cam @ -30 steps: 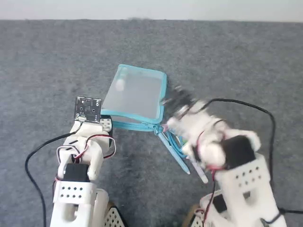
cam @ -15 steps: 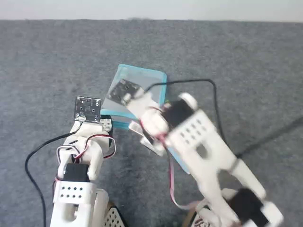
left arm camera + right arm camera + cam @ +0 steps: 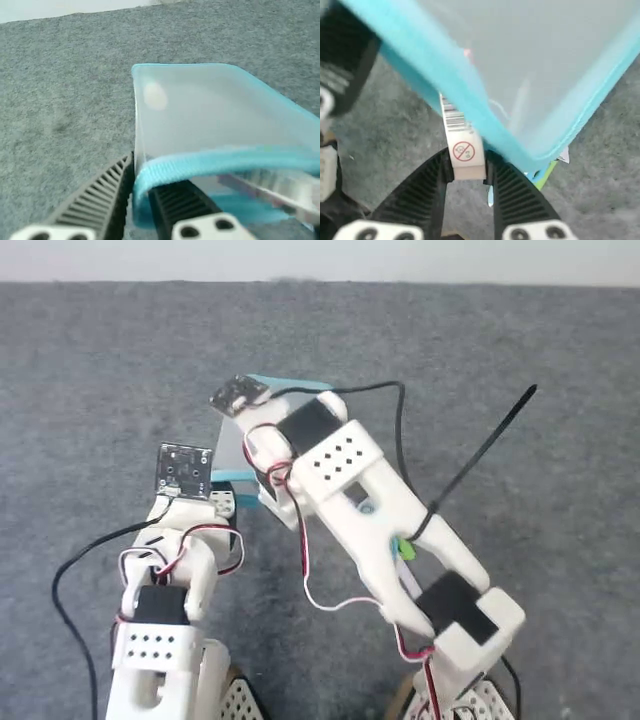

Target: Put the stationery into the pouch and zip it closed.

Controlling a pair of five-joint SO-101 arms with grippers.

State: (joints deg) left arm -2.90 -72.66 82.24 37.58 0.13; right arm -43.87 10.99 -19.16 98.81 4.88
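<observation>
Noting left end effector (image 3: 140, 176) pinched on the pouch (image 3: 200, 110) at its teal mouth edge on the grey worktop (image 3: 60, 100), right end effector (image 3: 466, 161) closed around a white labelled stick (image 3: 454, 120) at that mouth; could slide beneath instead of inside if angled low.

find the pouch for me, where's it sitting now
In the high view the pouch lies mid-table on the grey carpet, under the right arm; the left pincer grips its near left corner.
</observation>
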